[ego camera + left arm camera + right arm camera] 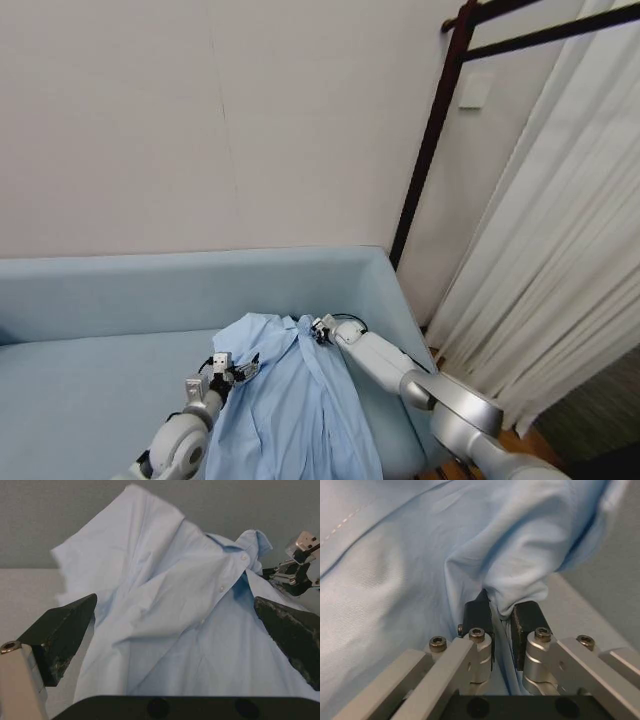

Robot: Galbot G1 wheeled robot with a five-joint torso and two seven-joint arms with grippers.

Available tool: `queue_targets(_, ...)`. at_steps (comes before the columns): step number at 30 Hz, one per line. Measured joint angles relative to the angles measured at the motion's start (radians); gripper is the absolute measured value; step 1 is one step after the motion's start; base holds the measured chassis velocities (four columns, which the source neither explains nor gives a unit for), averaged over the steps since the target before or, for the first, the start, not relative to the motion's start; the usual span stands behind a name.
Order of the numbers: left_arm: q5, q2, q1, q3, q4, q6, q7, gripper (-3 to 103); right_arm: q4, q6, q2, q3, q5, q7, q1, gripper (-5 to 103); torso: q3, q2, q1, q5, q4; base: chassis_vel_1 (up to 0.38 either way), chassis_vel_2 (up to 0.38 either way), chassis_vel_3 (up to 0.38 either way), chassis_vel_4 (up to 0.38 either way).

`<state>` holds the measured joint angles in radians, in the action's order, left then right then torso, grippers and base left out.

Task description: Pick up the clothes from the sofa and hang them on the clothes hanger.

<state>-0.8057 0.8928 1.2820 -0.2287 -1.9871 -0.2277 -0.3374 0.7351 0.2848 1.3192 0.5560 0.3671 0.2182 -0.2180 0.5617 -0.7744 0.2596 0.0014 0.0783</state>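
A light blue shirt (290,400) lies crumpled on the pale blue sofa (100,350), near its right end. My right gripper (320,330) is at the shirt's collar, shut on a fold of the fabric (512,597). My left gripper (238,370) sits at the shirt's left edge and is open. In the left wrist view its dark fingers (62,632) stand wide apart in front of the shirt (180,615), and the right gripper (295,570) shows beyond the collar. The dark wooden clothes hanger stand (440,110) rises behind the sofa's right end.
A white curtain (560,260) hangs at the right, close to the stand. A plain wall (200,120) runs behind the sofa. The sofa seat to the left of the shirt is bare. Dark floor (590,410) shows at the lower right.
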Motion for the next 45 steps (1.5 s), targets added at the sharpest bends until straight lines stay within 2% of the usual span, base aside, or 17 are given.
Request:
queue_targets(5, 0.001, 0.001, -0.009, 0.008, 0.0, -0.001, 0.001, 100, 0.134, -0.015, -0.069, 0.001, -0.068, -0.06, -0.041, 8, 0.0, 0.0, 0.0, 0.0001, 0.0, 0.0, 0.0, 0.0, 0.0)
queue_targets(7, 0.001, 0.001, -0.01, 0.008, 0.0, -0.002, 0.001, 100, 0.15, -0.018, -0.077, 0.0, -0.078, -0.068, -0.047, 8, 0.0, 0.0, 0.0, 0.0001, -0.0001, 0.0, 0.0, 0.0, 0.0)
queue_targets(12, 0.001, 0.002, -0.011, 0.011, -0.006, -0.004, 0.002, 100, 0.315, -0.03, -0.133, -0.005, -0.182, -0.169, -0.109, 8, 0.0, 0.0, 0.0, 0.0, -0.0004, 0.0, 0.0, 0.0, 0.0)
queue_targets(20, 0.001, -0.001, -0.005, 0.007, -0.025, -0.006, 0.001, 100, 0.491, -0.02, -0.184, -0.028, -0.281, -0.268, -0.17, 8, 0.0, 0.0, 0.0, 0.0001, -0.0006, 0.0, 0.0, 0.0, 0.0)
queue_targets(26, 0.001, -0.008, -0.002, 0.0, -0.044, -0.007, 0.0, 100, 0.647, -0.016, -0.23, -0.075, -0.386, -0.393, -0.238, 8, 0.0, 0.0, 0.0, 0.0, -0.0003, 0.0, 0.0, 0.0, 0.0)
queue_targets(35, -0.004, -0.027, 0.009, -0.009, -0.085, -0.008, -0.002, 100, 0.855, 0.012, -0.291, -0.172, -0.382, -0.502, -0.269, 8, 0.0, 0.0, 0.0, 0.0, -0.0004, 0.0, 0.0, 0.0, 0.0)
queue_targets(45, -0.057, -0.076, 0.012, -0.053, -0.155, 0.021, -0.019, 100, 0.956, -0.063, -0.359, -0.293, -0.401, -0.572, -0.193, 8, 0.0, 0.0, 0.0, 0.0001, -0.0005, 0.0, 0.0, 0.0, 0.0)
